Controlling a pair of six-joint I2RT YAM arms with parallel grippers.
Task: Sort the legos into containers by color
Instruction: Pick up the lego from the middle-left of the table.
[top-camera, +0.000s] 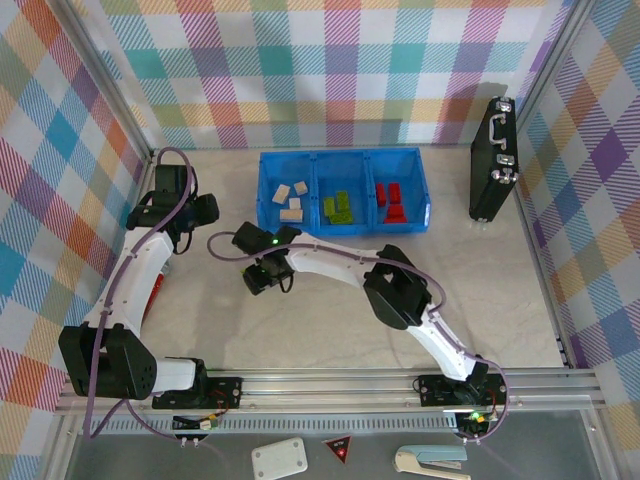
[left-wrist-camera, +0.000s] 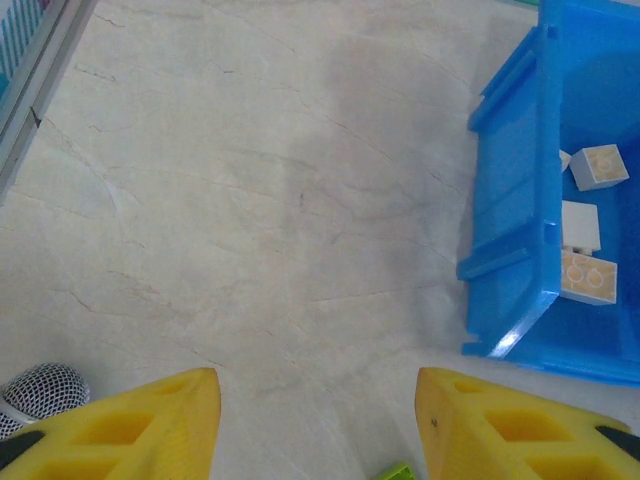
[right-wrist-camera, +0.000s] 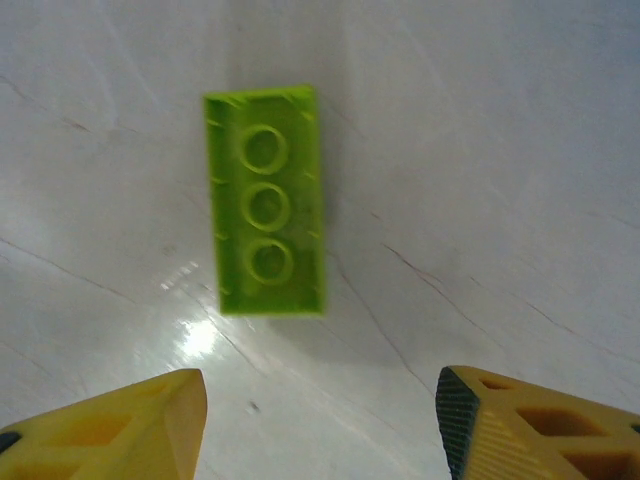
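Right gripper (right-wrist-camera: 318, 400), jaws apart and empty, hovers over a lime lego (right-wrist-camera: 267, 228): light, rigid, slick, likely best pinched across its long sides.

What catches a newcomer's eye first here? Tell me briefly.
The bright blue tray at the far side, holding tan bricks on the left, lime green ones in the middle, red ones on the right. Then a lone lime green brick lying studs-down on the table, ahead of the right gripper, jaws open.
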